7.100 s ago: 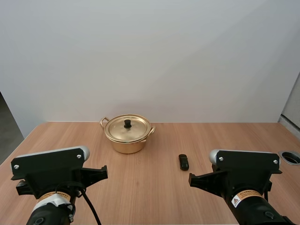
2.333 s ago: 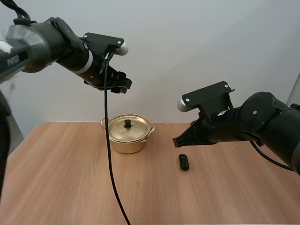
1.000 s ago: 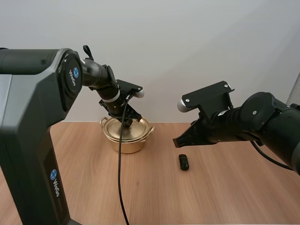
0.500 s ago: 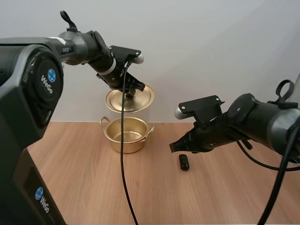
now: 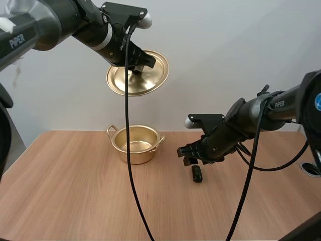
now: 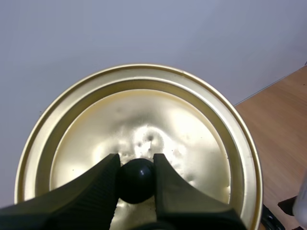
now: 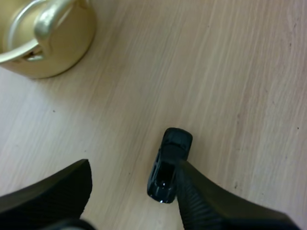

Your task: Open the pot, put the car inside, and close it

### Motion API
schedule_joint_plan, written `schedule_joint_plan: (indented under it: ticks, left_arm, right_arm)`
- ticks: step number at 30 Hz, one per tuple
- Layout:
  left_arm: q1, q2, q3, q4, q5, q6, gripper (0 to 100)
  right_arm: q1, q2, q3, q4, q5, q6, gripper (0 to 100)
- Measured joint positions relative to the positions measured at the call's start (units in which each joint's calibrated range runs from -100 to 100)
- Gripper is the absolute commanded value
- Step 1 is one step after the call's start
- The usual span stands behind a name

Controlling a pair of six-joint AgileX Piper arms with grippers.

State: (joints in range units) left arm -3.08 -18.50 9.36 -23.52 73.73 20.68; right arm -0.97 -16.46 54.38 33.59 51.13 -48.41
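Left gripper (image 6: 135, 163) pinching black knob (image 6: 136, 181) of lid (image 6: 144, 120), held high over open pot (image 5: 135, 144) on desk (image 5: 75, 191). Right gripper (image 7: 133, 167) spread just over car (image 7: 170, 163), lying on desk right of pot.

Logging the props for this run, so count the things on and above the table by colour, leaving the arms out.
Gold: 2, the pot and its lid
Black: 1, the toy car
Total: 3
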Motion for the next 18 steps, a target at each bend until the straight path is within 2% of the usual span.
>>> schedule_joint_plan:
  ticks: [9,15,16,17,18]
  left_arm:
    - [0.0,-1.6,0.0,-1.3,2.4,0.0,0]
    - [0.0,-2.6,0.0,-1.6,2.9,0.0,0]
    - [0.0,-2.6,0.0,-1.6,2.9,0.0,0]
    - [0.0,-2.8,0.0,-1.6,2.9,0.0,0]
    - [0.04,-3.1,0.0,-1.7,2.9,0.0,0]
  right_arm:
    - [0.0,5.4,-0.6,-2.1,-7.4,0.0,91]
    - [0.0,8.8,-1.0,-2.1,-8.2,-0.4,91]
    - [0.2,9.6,-1.2,-2.1,-8.6,-0.7,89]
    - [0.3,10.4,-1.2,-2.1,-8.6,-1.2,82]
    - [0.5,11.4,-1.5,-2.1,-8.4,-1.4,68]
